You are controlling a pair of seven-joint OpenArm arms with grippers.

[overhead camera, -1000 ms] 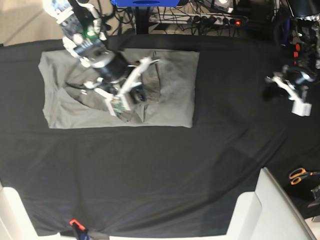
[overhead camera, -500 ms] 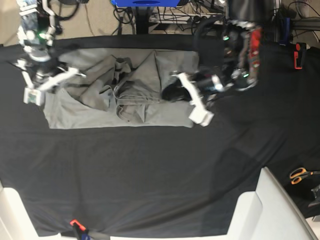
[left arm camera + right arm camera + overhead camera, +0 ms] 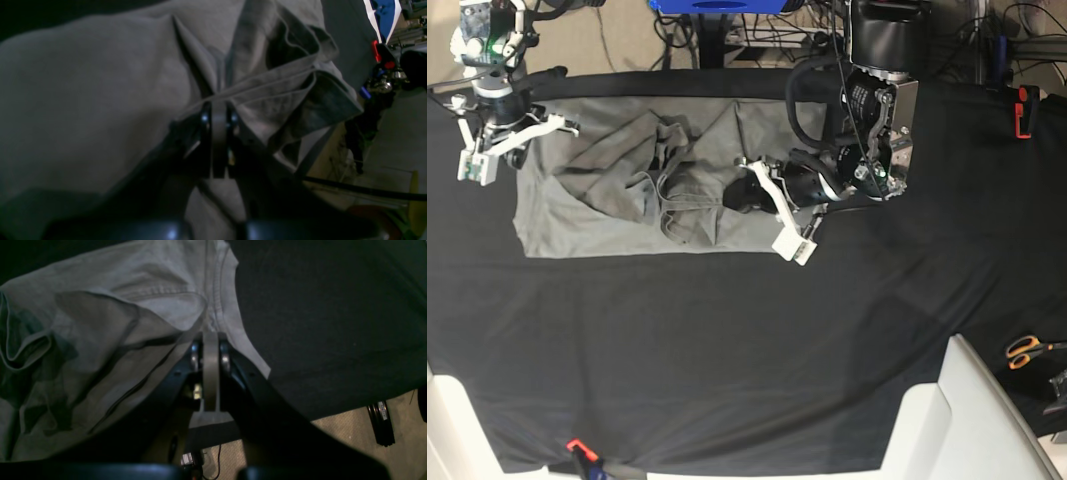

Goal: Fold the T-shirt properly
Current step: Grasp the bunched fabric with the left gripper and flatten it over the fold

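Observation:
The light-grey T-shirt [image 3: 587,215] lies on the black table cloth [image 3: 727,340], bunched into folds at its middle [image 3: 672,190]. My left gripper [image 3: 739,195] reaches in from the right and is shut on a ridge of shirt fabric near the middle; the left wrist view shows its jaws [image 3: 215,105] closed on a pinched fold [image 3: 273,96]. My right gripper [image 3: 507,152] is at the shirt's upper left corner; the right wrist view shows it [image 3: 210,336] shut on the hemmed shirt edge [image 3: 220,300], beside bare black cloth [image 3: 333,323].
Orange-handled scissors [image 3: 1025,350] lie at the right edge. A white bin [image 3: 967,420] stands at the bottom right, another white edge at the bottom left. A red object [image 3: 1024,110] sits at the top right. Cables and a blue stand [image 3: 717,5] are behind the table.
My left arm swung from the far right onto the shirt's middle and closed on a fold. My right gripper left the middle and moved to the upper left corner. The shirt's middle stayed bunched.

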